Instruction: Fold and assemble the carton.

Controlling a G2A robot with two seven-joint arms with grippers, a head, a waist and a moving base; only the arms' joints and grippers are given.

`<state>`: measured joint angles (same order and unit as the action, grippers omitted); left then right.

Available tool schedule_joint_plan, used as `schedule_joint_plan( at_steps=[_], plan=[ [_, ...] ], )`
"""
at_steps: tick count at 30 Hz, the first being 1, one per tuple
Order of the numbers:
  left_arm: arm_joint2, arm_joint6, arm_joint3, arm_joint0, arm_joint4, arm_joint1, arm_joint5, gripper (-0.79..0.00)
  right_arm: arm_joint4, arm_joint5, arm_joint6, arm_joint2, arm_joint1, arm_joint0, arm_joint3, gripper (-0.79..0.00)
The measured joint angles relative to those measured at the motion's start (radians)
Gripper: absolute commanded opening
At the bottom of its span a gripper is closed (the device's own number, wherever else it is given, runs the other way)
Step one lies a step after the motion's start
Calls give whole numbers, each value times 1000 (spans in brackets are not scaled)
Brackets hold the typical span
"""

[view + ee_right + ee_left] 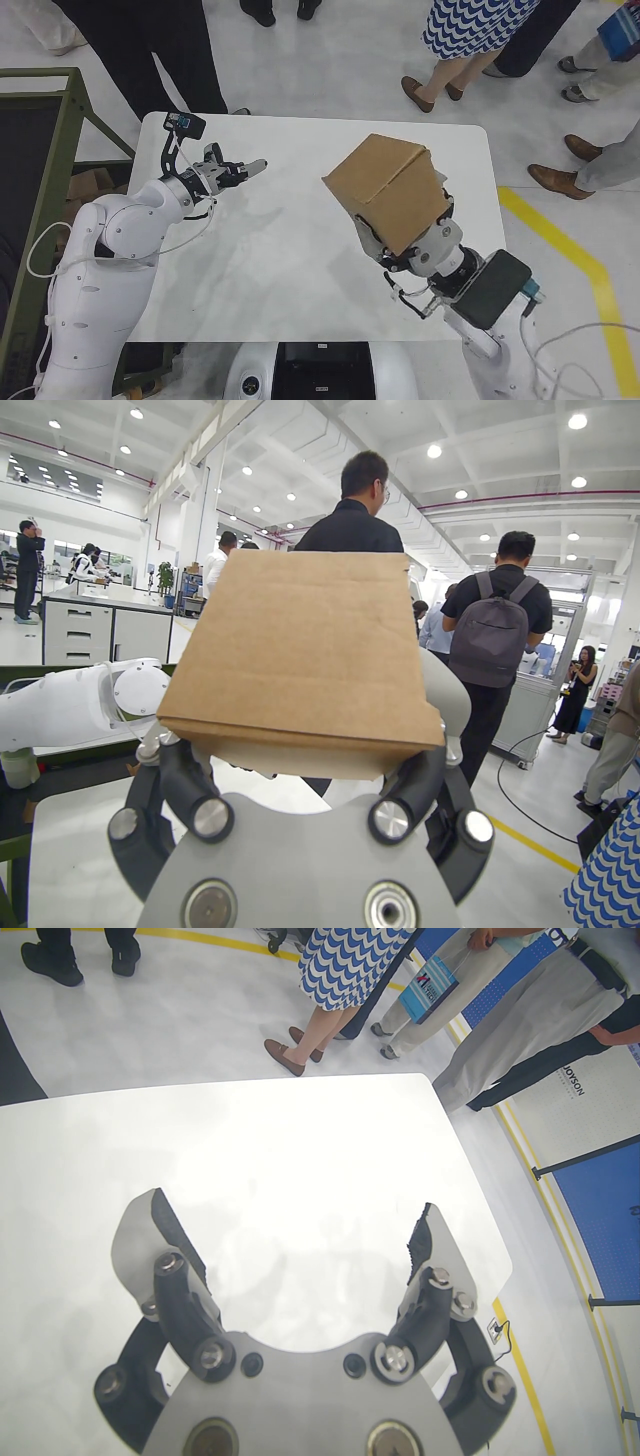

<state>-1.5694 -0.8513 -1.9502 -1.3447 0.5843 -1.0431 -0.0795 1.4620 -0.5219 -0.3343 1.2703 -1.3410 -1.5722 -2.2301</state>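
A brown cardboard carton (388, 190), folded into a box shape, is held tilted above the right half of the white table (290, 260). My right gripper (405, 252) grips it from below, fingers either side of the carton (305, 650) and shut on it. In the right wrist view the box's flat side faces the camera and hides the fingertips. My left gripper (240, 170) hovers over the table's far left part, open, with nothing between its fingers (172, 1233). It is well apart from the carton.
A green cart (40, 170) holding cardboard stands left of the table. Several people stand on the floor beyond the far edge and to the right. A yellow floor line (570, 260) runs right of the table.
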Motion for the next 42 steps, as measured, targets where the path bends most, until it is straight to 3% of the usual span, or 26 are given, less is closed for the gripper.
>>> schedule_joint_plan(
  at_steps=[6,11,15,24,34,42],
  plan=[
    [0,0,0,0,0,0,0,0,103,-43,108,-38,9,16,33,-785],
    [-1,41,-5,-20,13,0,-5,0,174,-139,159,-94,18,51,111,-785],
    [-10,52,-12,-26,16,1,21,0,248,-146,191,-131,22,66,186,-785],
    [-12,53,-14,-28,13,2,26,0,239,-61,193,-204,15,115,436,-785],
    [-12,53,-14,-28,13,2,26,0,274,105,197,-300,-9,213,708,-785],
    [-12,53,-14,-28,13,2,26,0,208,142,81,-344,-26,263,875,-785]
  ],
)
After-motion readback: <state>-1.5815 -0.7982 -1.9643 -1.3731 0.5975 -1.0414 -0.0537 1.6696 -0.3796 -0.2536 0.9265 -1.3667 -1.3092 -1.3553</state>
